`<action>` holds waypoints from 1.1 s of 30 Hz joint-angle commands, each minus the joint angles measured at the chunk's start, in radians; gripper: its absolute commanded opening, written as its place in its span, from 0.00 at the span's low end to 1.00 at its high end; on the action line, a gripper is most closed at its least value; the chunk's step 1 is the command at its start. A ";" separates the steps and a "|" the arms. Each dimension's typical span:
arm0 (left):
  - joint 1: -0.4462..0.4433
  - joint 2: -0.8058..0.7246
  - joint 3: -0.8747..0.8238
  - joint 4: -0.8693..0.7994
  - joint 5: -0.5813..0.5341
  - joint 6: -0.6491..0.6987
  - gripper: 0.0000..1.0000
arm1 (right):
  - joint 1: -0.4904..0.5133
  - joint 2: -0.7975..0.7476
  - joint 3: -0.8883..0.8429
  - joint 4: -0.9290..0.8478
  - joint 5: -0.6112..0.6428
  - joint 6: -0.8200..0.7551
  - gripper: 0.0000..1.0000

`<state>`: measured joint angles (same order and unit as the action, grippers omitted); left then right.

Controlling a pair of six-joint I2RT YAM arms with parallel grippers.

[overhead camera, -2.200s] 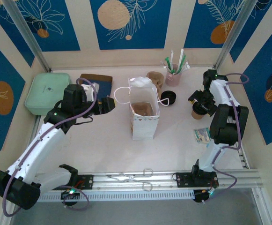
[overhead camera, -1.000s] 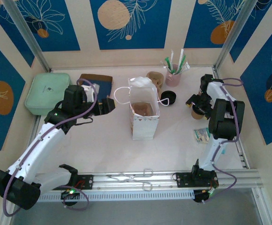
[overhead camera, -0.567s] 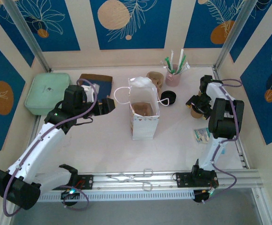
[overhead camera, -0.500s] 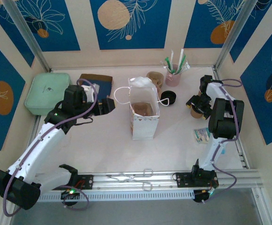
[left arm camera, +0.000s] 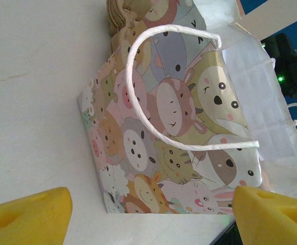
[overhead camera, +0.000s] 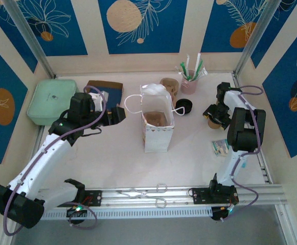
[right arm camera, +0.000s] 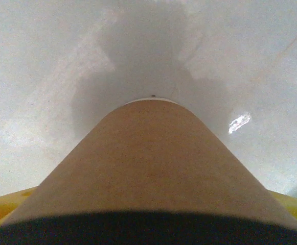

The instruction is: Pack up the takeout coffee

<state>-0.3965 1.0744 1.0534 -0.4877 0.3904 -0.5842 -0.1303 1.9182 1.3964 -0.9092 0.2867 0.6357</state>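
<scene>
The takeout coffee is a kraft-brown cup with a black lid, standing on the table at the right. In the right wrist view its brown wall runs down to the table, with the black lid at the bottom edge. My right gripper is down over it, and the yellow pads press against both sides of the cup. The cartoon-animal paper bag stands open mid-table. My left gripper hovers open just left of the bag, its pads wide apart with nothing between them.
A brown pulp carrier sits inside the bag. Behind the bag are a brown pulp cup carrier, a loose black lid and a pink cup of straws. A green box is far left, sachets near right, and tongs lie on the front rail.
My right gripper has moved down and its jaws have narrowed onto the cup. The left arm and the bag have stayed still.
</scene>
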 commanded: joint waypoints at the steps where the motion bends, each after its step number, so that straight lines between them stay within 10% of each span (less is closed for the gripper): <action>1: 0.013 -0.013 0.005 0.011 -0.010 0.014 0.82 | 0.031 -0.028 -0.027 -0.056 0.013 -0.014 0.76; 23: 0.022 -0.005 0.076 0.011 0.001 0.022 0.81 | 0.260 -0.299 0.212 -0.319 -0.037 -0.119 0.62; 33: 0.075 0.263 0.385 0.073 0.083 0.055 0.82 | 0.306 -0.426 0.300 -0.388 -0.070 -0.122 0.59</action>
<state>-0.3481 1.2629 1.3468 -0.4652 0.4168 -0.5632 0.1665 1.5333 1.6707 -1.2430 0.2539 0.5259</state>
